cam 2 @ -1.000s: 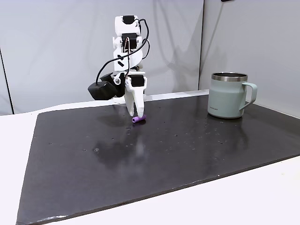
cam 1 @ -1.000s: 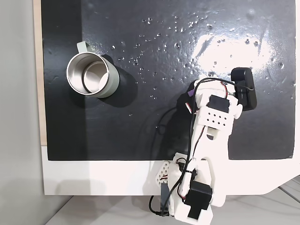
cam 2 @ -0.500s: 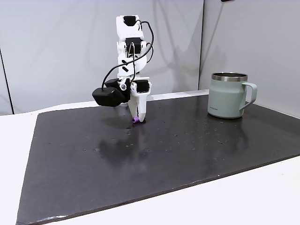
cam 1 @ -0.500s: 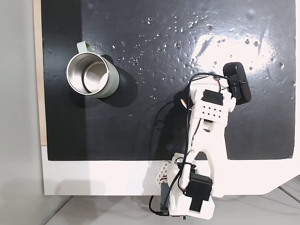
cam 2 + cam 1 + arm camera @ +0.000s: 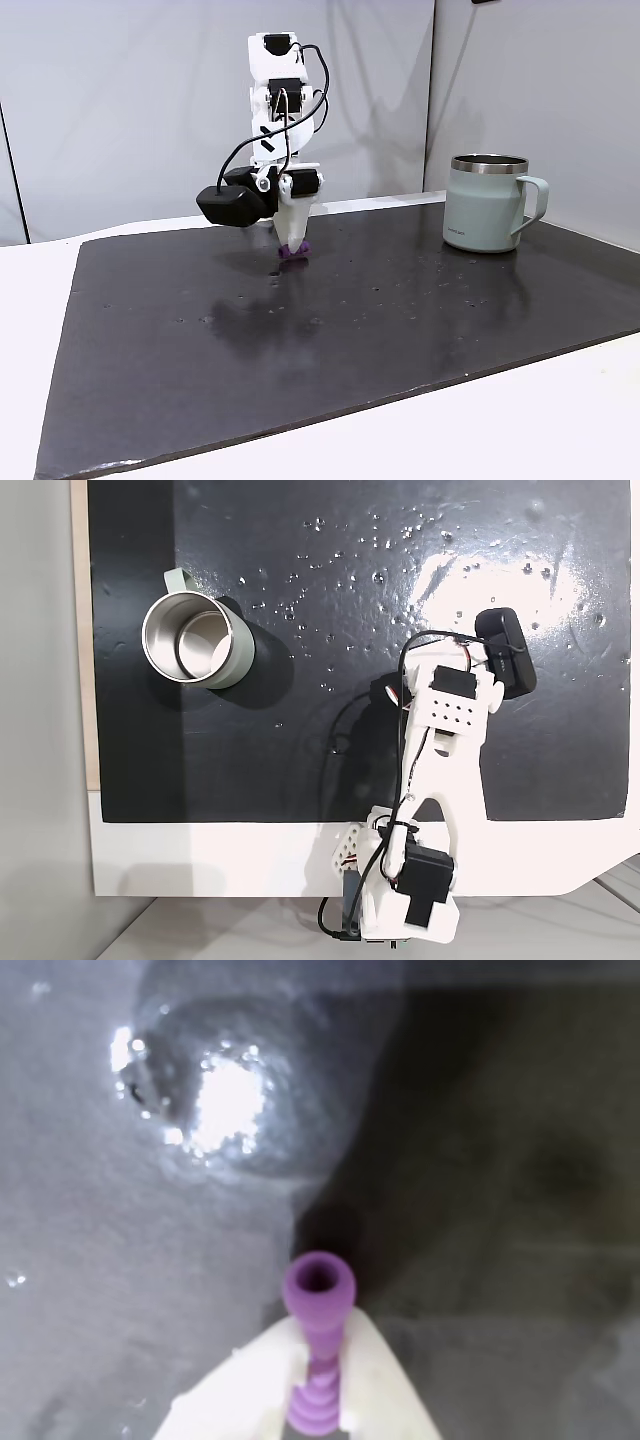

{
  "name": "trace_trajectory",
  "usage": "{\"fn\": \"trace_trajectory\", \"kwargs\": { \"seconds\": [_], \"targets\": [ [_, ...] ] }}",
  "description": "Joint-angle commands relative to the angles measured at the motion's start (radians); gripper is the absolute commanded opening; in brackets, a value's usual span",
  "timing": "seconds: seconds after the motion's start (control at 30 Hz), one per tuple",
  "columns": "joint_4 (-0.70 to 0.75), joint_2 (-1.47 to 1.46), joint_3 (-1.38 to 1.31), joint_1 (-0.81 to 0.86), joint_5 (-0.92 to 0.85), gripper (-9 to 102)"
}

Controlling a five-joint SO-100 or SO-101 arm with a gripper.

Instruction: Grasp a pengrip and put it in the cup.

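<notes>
Black glossy mat [image 5: 420,330] on a white table [image 5: 200,860], grey wall panels behind. Gripper [image 5: 318,1400] lowered to the mat, white fingers [image 5: 235,1390] clenched on the pengrip [image 5: 318,1350], ribbed purple body pinched between them, open end projecting forward; seen low in a fixed view as a purple spot [image 5: 294,254] at the fingertips [image 5: 293,238], at or just above the mat. Cup [image 5: 487,203] upright, well apart, toward the right of that view, handle away from the arm; steel interior vacant in a fixed view from above [image 5: 192,638]. Step in hand, as judged: securing the grasp before the lift. Best done by holding the pinch firm, rising straight to avoid dragging the soft piece, then clearing the rim before release. Wrist view alone resolving finger contact on both sides; side view alone giving height above the mat; top view alone giving the path to the cup, pengrip there hidden beneath the arm.
</notes>
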Motion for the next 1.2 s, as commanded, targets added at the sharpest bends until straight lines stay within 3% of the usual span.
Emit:
{"fn": "trace_trajectory", "kwargs": {
  "seconds": [0.0, 0.27, 0.47, 0.93, 1.17],
  "targets": [
    [0.097, 0.089, -0.132, -0.043, 0.064, 0],
    [0.364, 0.221, -0.353, -0.213, 0.279, 0],
    [0.456, 0.264, -0.506, -0.362, 0.442, 0],
    [0.327, 0.144, -0.704, -0.670, 0.732, 0],
    [0.239, 0.034, -0.767, -0.769, 0.796, 0]
  ]
}}
